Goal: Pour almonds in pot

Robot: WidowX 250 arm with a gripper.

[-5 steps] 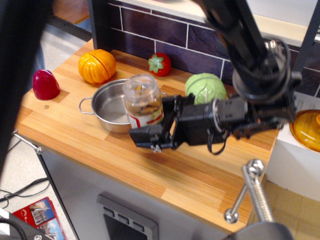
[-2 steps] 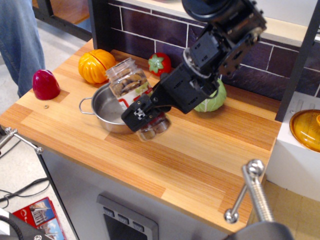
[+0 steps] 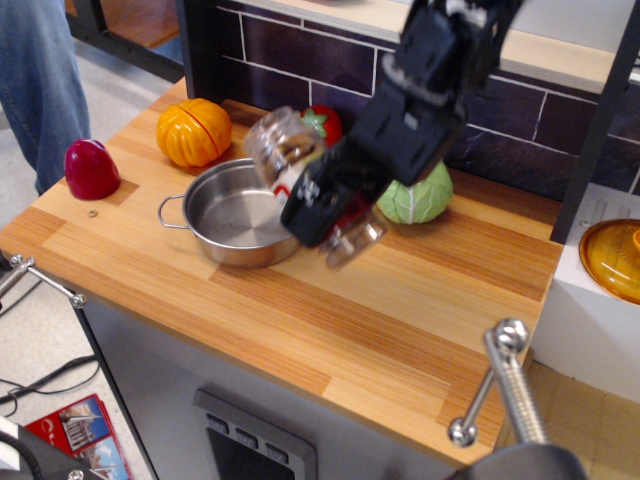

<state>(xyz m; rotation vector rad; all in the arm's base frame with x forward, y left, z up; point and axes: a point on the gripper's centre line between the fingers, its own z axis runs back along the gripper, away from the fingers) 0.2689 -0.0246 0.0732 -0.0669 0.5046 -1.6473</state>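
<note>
A: Start at the left — what's there?

B: A glossy dark-red rounded piece (image 3: 91, 168) near the counter's left edge, then a ribbed orange pumpkin-shaped toy (image 3: 193, 131) with a smooth plastic sheen, further back.

A: And the pot?

B: The pot (image 3: 222, 238) is shallow, round, polished steel, with a thin loop handle on its left side. It sits on the wooden counter (image 3: 400, 330), and its bright inside looks bare.

A: Where are the almonds?

B: The almonds (image 3: 290, 147) show as small brown ovals through a clear cylindrical jar (image 3: 285, 146). The jar is lifted and tilted hard, its upper end over the pot's right rim and its lower end out toward the counter.

A: Is it gripped?

B: Yes, the black, blocky gripper (image 3: 325, 200) is clamped around the jar's middle.

A: What's behind?

B: A red strawberry-like toy (image 3: 327, 119), half hidden, and a pale green, veined cabbage shape (image 3: 421, 198), against a dark purple brick-pattern wall (image 3: 310, 60).

A: The surroundings?

B: Striped warm wood planks on top; at far right an amber translucent lid (image 3: 612, 258) on a white block; in front, a metal clamp screw (image 3: 505, 385); denim-clad legs (image 3: 35, 85) at far left.
</note>
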